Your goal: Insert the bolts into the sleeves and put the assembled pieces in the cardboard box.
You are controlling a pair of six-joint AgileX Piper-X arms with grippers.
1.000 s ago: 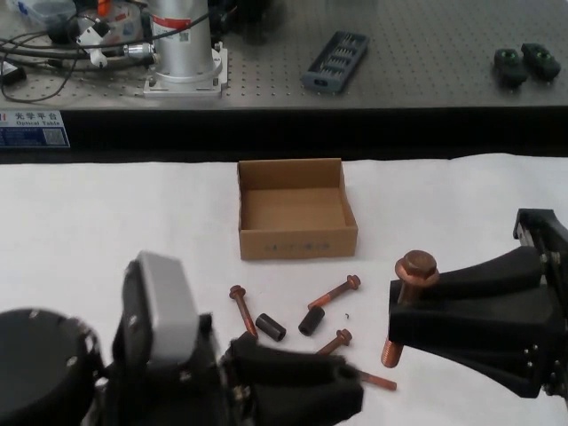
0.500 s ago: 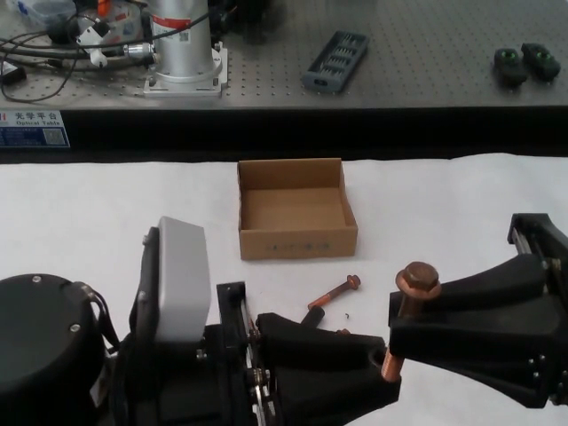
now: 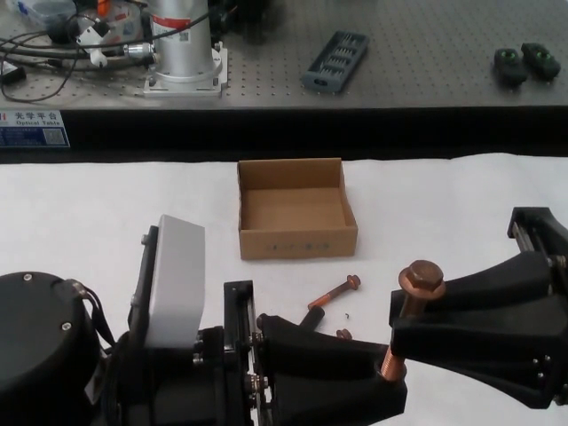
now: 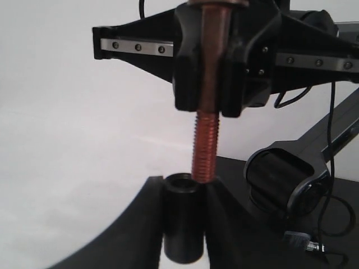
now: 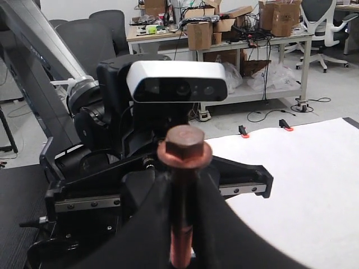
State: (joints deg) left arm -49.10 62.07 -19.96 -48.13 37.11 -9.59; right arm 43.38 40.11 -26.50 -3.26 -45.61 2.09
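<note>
My right gripper [image 3: 397,330] is shut on a copper bolt [image 3: 417,282], held upright with its hex head on top. In the right wrist view the bolt [image 5: 183,168] stands between the fingers. My left gripper [image 4: 183,235] is shut on a black sleeve [image 4: 182,216], held upright just under the bolt [image 4: 205,143]. The threaded tip sits at the far rim of the sleeve's mouth; I cannot tell whether it is inside. The open cardboard box [image 3: 296,232] stands behind, mid-table, with nothing visible in it.
Two loose bolts [image 3: 336,290] [image 3: 343,335] and a second black sleeve [image 3: 311,316], partly hidden by the left arm [image 3: 177,355], lie on the white sheet in front of the box. A metal post [image 3: 182,40] and a dark rack [image 3: 335,59] sit on the far bench.
My left arm has swung up and to the right, bringing the sleeve under the bolt and covering some loose parts. The right gripper with the bolt has barely moved.
</note>
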